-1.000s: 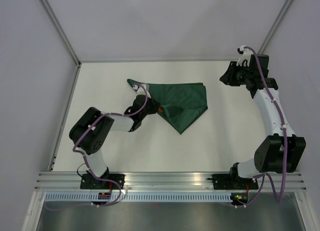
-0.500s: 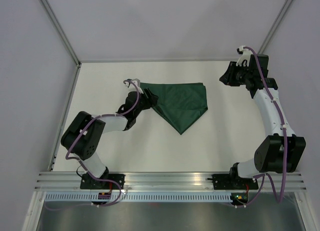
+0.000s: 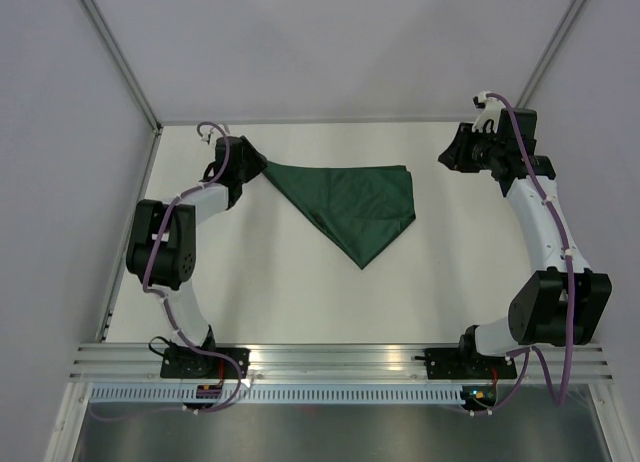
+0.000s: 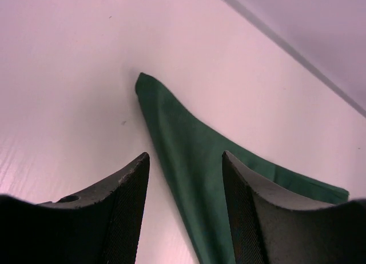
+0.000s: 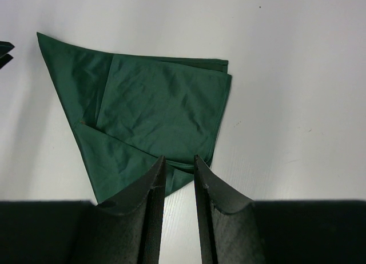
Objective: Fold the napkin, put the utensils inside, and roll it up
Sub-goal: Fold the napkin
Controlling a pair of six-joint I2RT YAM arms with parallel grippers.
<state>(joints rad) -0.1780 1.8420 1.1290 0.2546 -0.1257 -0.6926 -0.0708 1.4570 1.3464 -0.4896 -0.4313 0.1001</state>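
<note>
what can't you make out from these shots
- utensil: shows in no view; whether the napkin covers it cannot be told
- napkin's near tip: right wrist view, behind the right gripper
- most of the napkin: left wrist view, behind the left gripper and past the bottom edge

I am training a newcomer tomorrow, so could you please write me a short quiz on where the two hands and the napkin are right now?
1. True or false: the right hand is gripping the napkin.
2. Which napkin corner is nearest the left hand? A the near tip; B the left tip; C the far right corner.
3. Fill in: the left hand's jaws stand ___.
Key: 1 false; 2 B; 3 open.
</note>
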